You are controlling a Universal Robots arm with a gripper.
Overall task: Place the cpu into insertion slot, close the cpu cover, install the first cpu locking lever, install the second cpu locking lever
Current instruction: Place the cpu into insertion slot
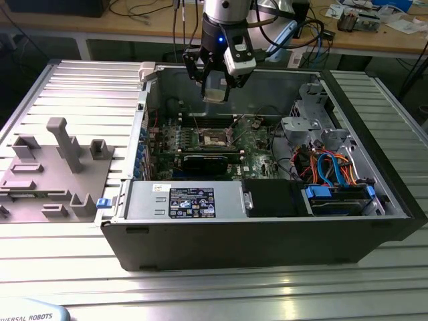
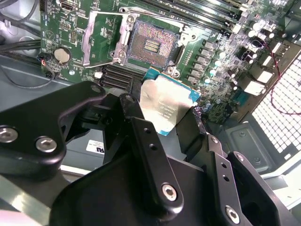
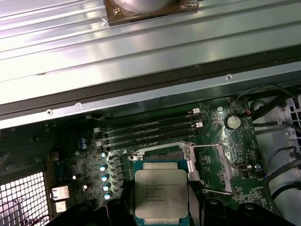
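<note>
Silvery cpu pinched in black gripper, arm pointing straight down above bare insertion slot, cpu cover open.

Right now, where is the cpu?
In the exterior view the cpu hangs in the gripper above the open computer case, roughly over the uncovered insertion slot on the green board.

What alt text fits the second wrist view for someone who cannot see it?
The black pincer grips the cpu by its edges, silvery top showing, over a green motherboard. Beyond it the insertion slot lies empty, its cpu cover swung open beside it.
</note>
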